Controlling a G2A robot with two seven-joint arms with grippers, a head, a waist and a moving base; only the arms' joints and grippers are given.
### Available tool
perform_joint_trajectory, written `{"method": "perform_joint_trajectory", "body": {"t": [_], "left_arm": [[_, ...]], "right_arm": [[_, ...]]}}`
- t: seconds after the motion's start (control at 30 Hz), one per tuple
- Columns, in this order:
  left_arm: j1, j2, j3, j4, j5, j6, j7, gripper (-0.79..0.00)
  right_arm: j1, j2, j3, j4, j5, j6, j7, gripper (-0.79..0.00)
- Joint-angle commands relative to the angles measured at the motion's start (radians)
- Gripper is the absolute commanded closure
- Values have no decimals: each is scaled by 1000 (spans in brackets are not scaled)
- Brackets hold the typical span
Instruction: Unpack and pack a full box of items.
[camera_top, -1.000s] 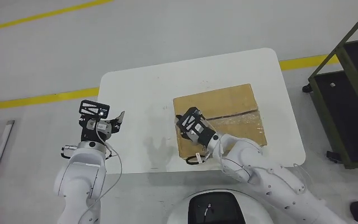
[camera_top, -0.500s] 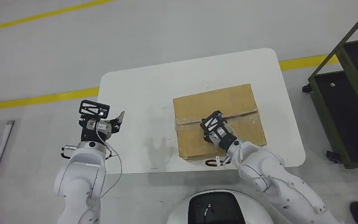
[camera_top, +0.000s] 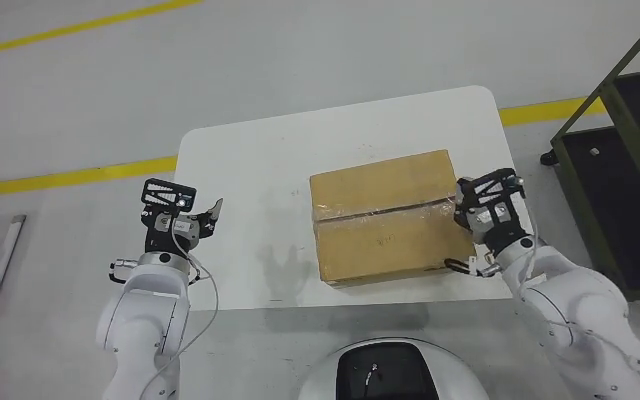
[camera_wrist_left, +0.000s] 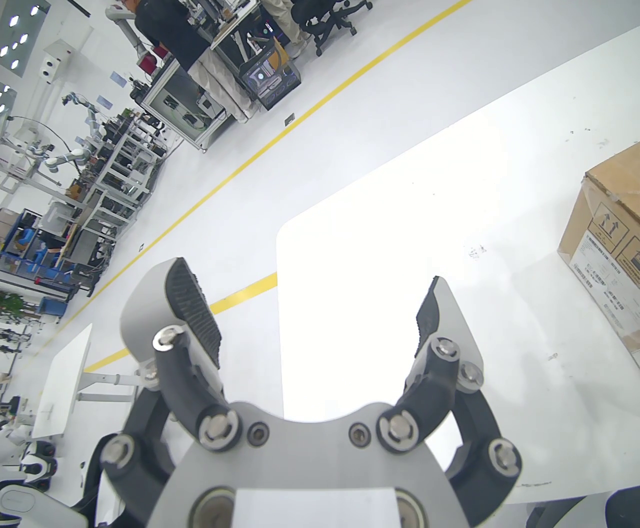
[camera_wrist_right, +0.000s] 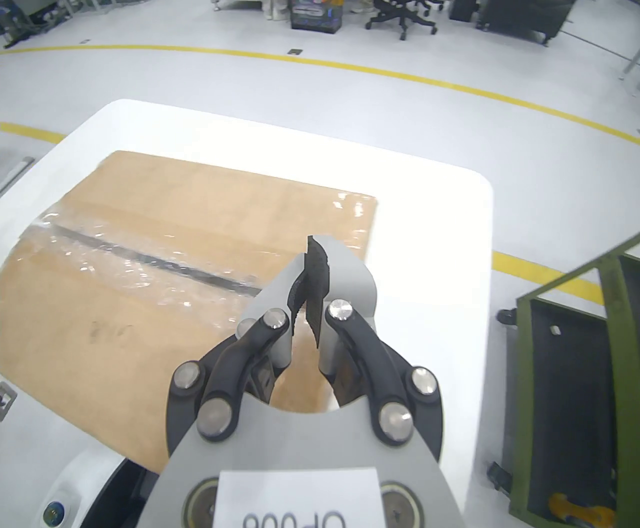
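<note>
Right gripper has slid across the box — fingers pressed together.

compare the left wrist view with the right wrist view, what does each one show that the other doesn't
Left wrist view, not the right: the open left gripper and the labelled side of the cardboard box. Right wrist view, not the left: the shut right gripper above the box's end, the taped seam across the box top, and a green cart beside the white table. Both: the box, the table and a yellow floor line.
</note>
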Motion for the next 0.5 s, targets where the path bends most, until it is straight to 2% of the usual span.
{"method": "perform_joint_trajectory", "body": {"t": [0.0, 0.13, 0.23, 0.33, 0.47], "left_arm": [[0, 0, 0, 0, 0, 0, 0, -785], [0, 0, 0, 0, 0, 0, 0, -785], [2, 0, 1, 0, -2, -1, 4, -785], [23, -1, 2, -6, -30, -4, 28, -785], [49, -3, -1, -25, -92, 5, 29, -785]], "right_arm": [[-41, 4, 72, -28, -5, 2, 1, 0], [-157, 5, 183, -52, 28, 19, -38, 0], [-233, 2, 211, -29, 68, 9, -110, 0], [-277, -2, 179, 3, 91, -8, -182, 0], [-277, -9, 87, 60, 83, -22, -237, 0]]}}
